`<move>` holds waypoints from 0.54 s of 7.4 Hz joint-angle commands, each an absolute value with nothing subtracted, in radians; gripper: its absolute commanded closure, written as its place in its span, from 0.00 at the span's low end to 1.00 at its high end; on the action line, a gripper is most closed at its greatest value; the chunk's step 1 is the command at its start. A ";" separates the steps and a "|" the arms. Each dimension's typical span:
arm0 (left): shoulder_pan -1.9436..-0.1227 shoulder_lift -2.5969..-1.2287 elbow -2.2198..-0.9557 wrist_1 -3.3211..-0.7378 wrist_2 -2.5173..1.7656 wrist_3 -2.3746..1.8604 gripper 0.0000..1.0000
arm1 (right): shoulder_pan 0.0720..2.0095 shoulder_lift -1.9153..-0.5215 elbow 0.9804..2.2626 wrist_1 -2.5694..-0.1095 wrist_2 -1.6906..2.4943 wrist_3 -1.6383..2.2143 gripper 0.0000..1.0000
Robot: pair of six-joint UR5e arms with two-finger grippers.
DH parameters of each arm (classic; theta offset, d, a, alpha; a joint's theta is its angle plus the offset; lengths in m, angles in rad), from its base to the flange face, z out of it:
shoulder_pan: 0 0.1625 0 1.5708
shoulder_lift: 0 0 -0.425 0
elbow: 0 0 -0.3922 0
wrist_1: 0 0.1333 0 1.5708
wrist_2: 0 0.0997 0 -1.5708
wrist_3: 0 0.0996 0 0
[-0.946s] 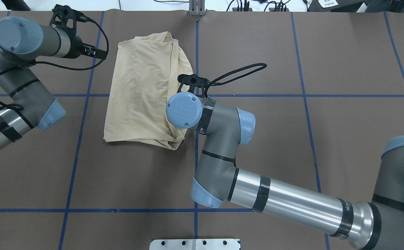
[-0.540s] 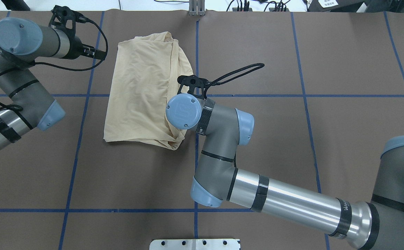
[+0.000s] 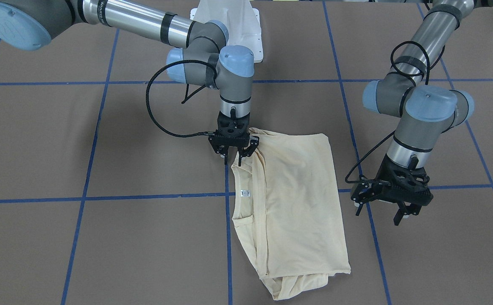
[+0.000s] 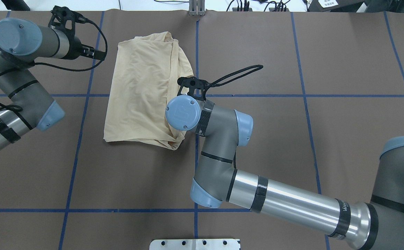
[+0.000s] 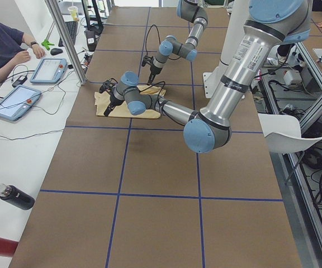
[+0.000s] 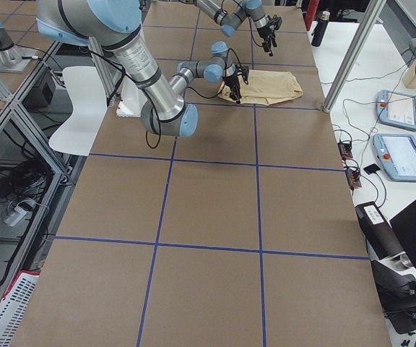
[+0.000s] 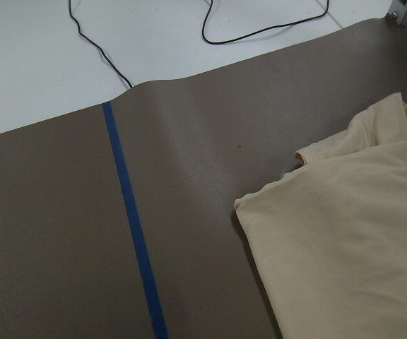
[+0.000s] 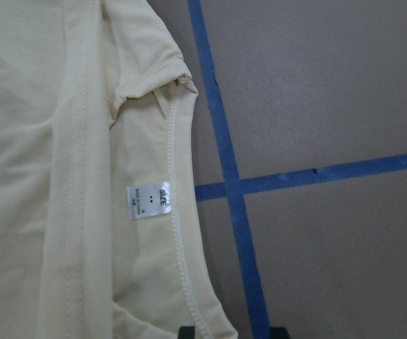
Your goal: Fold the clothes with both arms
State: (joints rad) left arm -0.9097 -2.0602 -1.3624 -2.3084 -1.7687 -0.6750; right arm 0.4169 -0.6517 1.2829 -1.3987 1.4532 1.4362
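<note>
Overhead exterior view shows one pale yellow T-shirt [image 4: 142, 86] lying folded on the brown table [image 4: 292, 156], near the middle and toward the far edge. Two robot arms reach over the table, the left arm [image 4: 17, 86] and the right arm [image 4: 285, 205]. Each arm has one black gripper, so there are two.

The left gripper [image 3: 378, 214] hangs just beside the shirt, over a blue tape line [image 3: 373, 237]. Its jaws are spread wide and it holds nothing.

The right gripper [image 3: 232, 161] points down at the shirt's neck edge. Its jaws are a little apart, with the neck edge about between them. I cannot tell if they touch the cloth. One small white label [image 8: 149, 202] shows inside the neck.
</note>
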 commanded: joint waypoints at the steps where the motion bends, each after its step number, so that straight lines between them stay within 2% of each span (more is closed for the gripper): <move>1: -0.910 -2.060 -1.362 -2.310 -1.769 -0.675 0.00 | 0.405 -0.629 1.255 -1.397 1.437 1.439 0.55; 4: -0.908 -2.054 -1.364 -2.313 -1.769 -0.675 0.00 | 0.397 -0.630 1.236 -1.397 1.431 1.439 0.59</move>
State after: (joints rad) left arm -0.9092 -2.0561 -1.3635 -2.3121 -1.7687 -0.6750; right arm 0.4006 -0.6302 1.2467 -1.3975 1.4323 1.4388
